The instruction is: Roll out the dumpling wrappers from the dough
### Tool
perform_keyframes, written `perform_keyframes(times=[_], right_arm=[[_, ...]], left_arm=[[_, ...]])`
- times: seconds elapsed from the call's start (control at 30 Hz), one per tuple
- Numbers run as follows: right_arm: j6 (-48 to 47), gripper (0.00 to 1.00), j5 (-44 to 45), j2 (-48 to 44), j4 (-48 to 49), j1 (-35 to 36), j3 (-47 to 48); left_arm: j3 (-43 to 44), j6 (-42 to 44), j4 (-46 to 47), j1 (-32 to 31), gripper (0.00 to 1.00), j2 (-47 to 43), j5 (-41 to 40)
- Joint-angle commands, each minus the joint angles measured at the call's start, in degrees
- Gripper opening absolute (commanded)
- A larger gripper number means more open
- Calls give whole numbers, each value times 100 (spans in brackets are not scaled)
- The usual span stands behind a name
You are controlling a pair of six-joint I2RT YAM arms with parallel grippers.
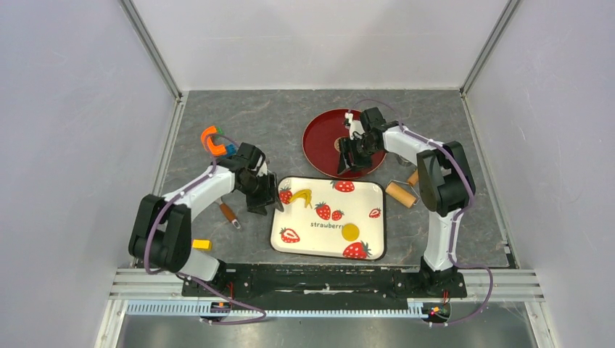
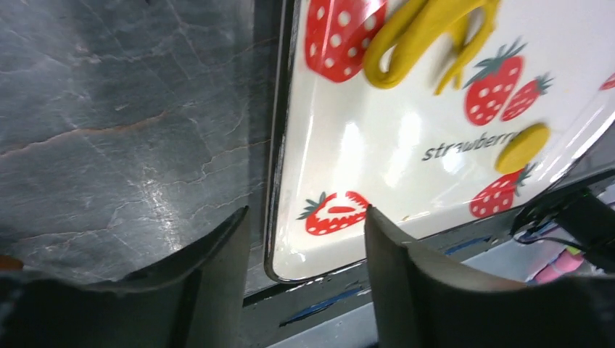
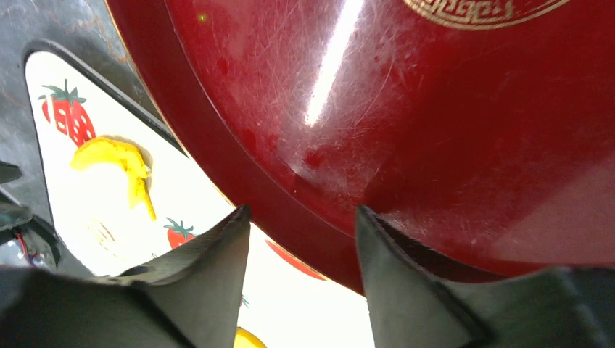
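Observation:
A small flat yellow dough disc, the wrapper (image 1: 350, 231), lies on the white strawberry tray (image 1: 366, 196), near its front right; it also shows in the left wrist view (image 2: 522, 147). An irregular curved yellow scrap (image 1: 302, 197) lies at the tray's back left, also in the left wrist view (image 2: 420, 32) and the right wrist view (image 3: 120, 163). My left gripper (image 1: 265, 197) is open and empty at the tray's left edge (image 2: 275, 181). My right gripper (image 1: 347, 154) is open and empty over the near rim of the red plate (image 1: 319, 138), which fills the right wrist view (image 3: 406, 109).
A wooden roller (image 1: 400, 193) lies right of the tray. An orange and blue tool (image 1: 215, 142) lies at the back left, a brown-handled tool (image 1: 229, 214) left of the tray, and a yellow block (image 1: 202, 245) by the left arm's base.

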Motion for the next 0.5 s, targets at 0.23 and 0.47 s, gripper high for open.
perform_keyframes(times=[0.23,0.47], right_arm=[[-39,79,769,-1205,386,-17,-41],[-86,93,661,-1407,539,-100,-544]], left_arm=[[405,-1151,353,701,76,-1360,-1386],[332,-1994,-960,1339,82,-1511,-3037]])
